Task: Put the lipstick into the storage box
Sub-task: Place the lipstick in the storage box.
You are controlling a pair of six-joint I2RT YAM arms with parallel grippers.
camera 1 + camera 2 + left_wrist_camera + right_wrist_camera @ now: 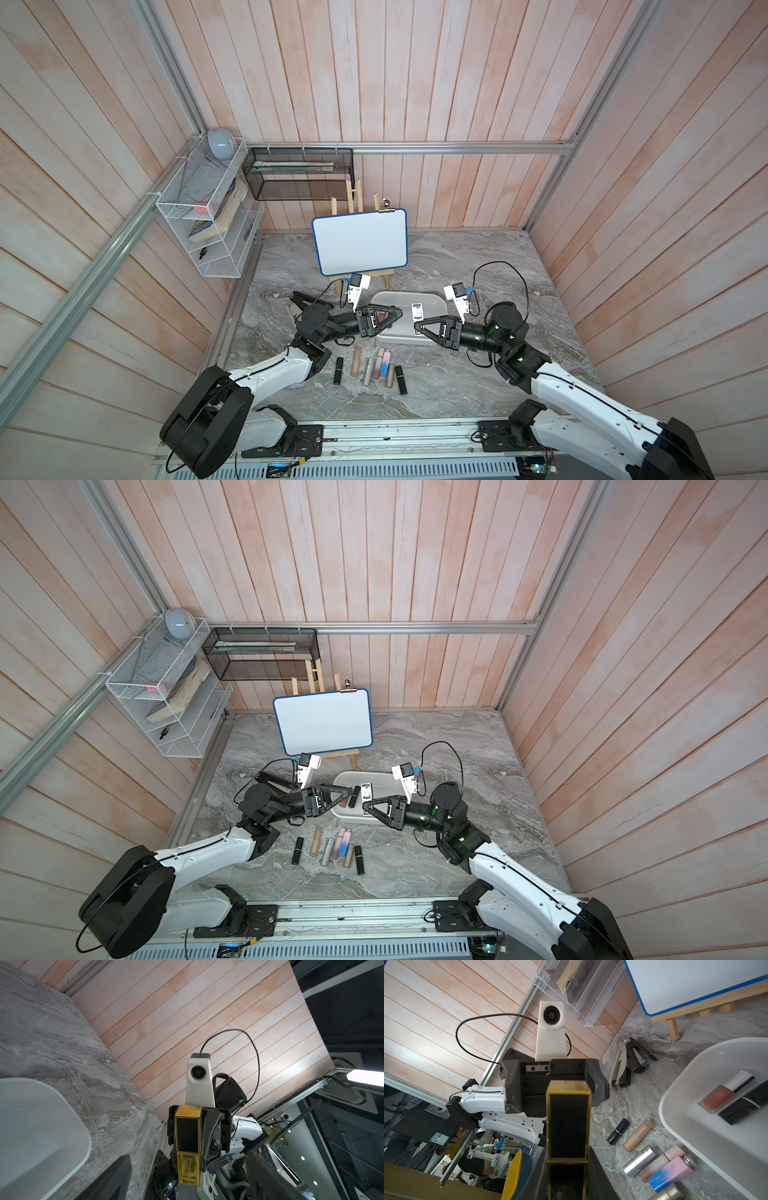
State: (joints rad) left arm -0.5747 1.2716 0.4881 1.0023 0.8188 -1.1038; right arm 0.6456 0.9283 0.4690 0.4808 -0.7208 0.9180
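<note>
— While the square, gold-edged black lipstick is clamped in the right gripper, can any writing be read?
— Lettering is seen on the pink-to-blue tube, but it can be made out only in part.
— Where is the lipstick held?
— Over the storage box, where a peach gloss tube and a black tube are laid side by side. It is faced, close but apart, by the left gripper, spread wide with nothing in it. Beside the box a tan tube is laid on the marble table; staplers are left further off.
</note>
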